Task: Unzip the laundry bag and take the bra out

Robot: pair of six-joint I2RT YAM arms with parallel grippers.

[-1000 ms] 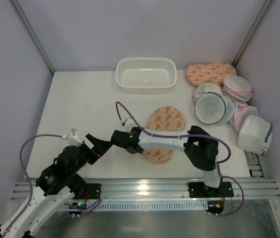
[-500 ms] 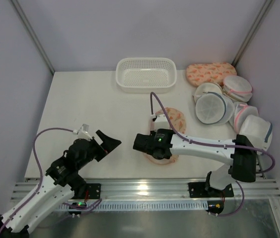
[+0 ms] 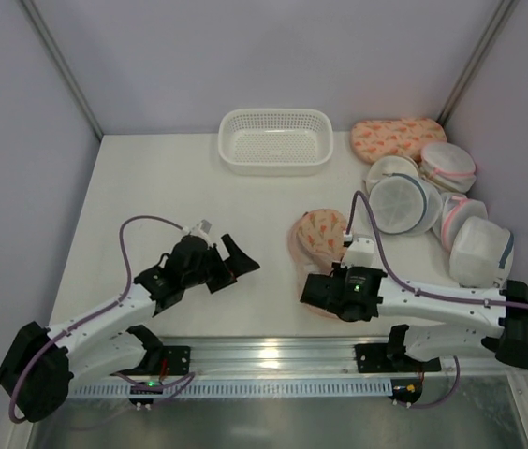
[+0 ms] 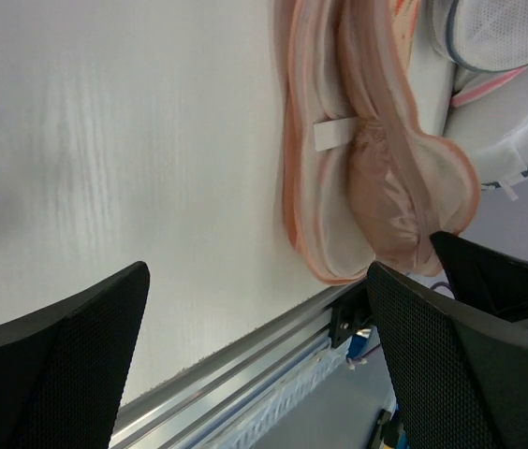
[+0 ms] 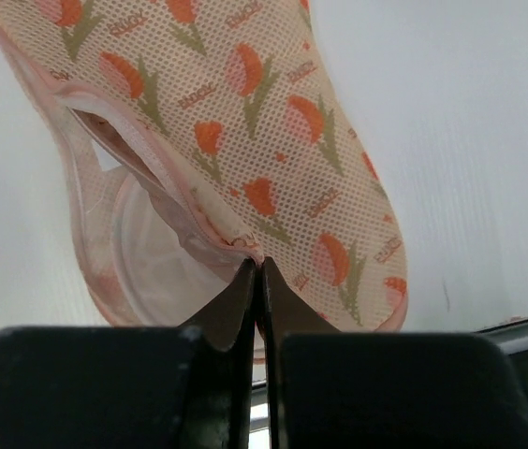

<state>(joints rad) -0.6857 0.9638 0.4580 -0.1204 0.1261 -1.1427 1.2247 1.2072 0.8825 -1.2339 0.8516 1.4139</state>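
Observation:
The laundry bag (image 3: 323,234), cream-peach with orange-red print, lies at the table's middle front with its top flap lifted and its pink zipper edge open. My right gripper (image 3: 315,281) is shut on that zipper edge (image 5: 256,260) at the bag's near end and holds the printed flap (image 5: 273,122) up. Inside the opening a pale pink rounded cup of the bra (image 4: 390,187) shows; in the right wrist view it is a faint pale shape (image 5: 142,267). My left gripper (image 3: 236,262) is open and empty, left of the bag (image 4: 325,229) and pointing at it.
A white basket (image 3: 275,140) stands at the back centre. A second printed bag (image 3: 397,137) and several round white mesh bags (image 3: 400,201) are piled at the right side. A metal rail (image 3: 273,351) runs along the table's near edge.
My right arm has moved from near the middle a little to the right, pulling the zipper edge along; the bag went from flat to open with its flap raised. My left gripper moved right toward the bag.

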